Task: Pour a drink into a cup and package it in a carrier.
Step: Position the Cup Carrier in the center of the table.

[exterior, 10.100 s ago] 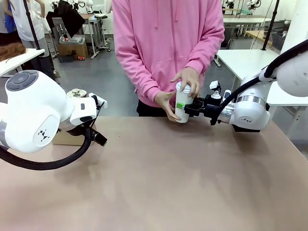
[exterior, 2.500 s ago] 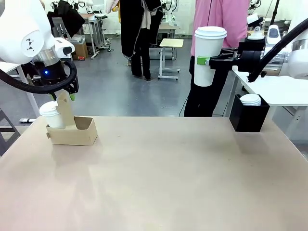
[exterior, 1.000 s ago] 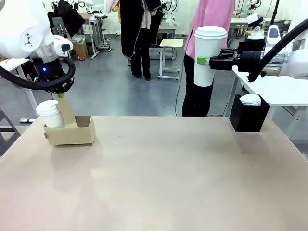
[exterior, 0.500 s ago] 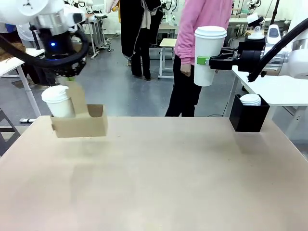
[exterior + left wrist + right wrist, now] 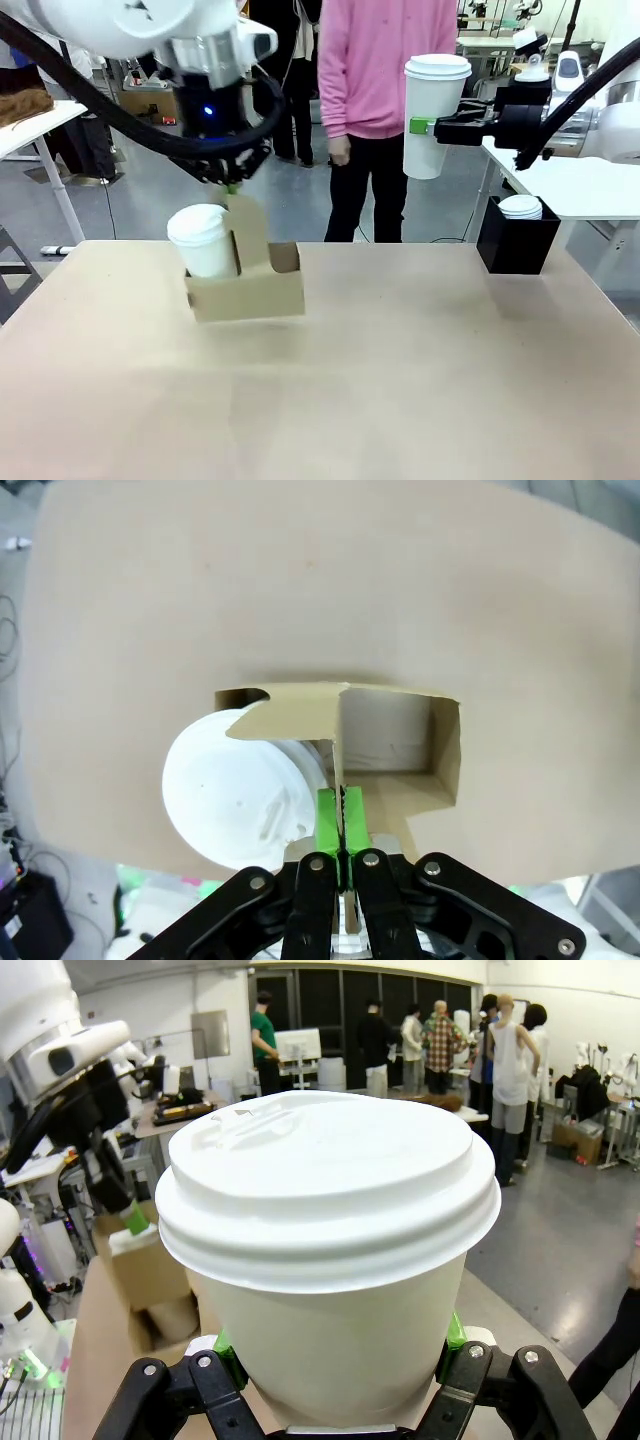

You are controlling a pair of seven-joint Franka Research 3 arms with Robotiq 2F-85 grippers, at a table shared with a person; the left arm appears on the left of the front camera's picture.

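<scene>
Front view: the left arm holds the carrier (image 5: 247, 292) above the table, its left fingers (image 5: 231, 187) pinched shut on the upright handle, with bare tabletop (image 5: 420, 380) all round. A small lidded cup (image 5: 203, 240) fills one hole. Right of the carrier and higher, the right fingers (image 5: 421, 126) clamp the cup (image 5: 433, 110).
Left wrist view: the pads meet on the handle.
Right wrist view: the fingers hug the cup's sides.

cup (image 5: 330, 1290) base cut off, person (image 5: 370, 60) head cropped

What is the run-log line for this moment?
left pincer: shut on carrier handle | right pincer: shut on lidded cup, aloft
</scene>
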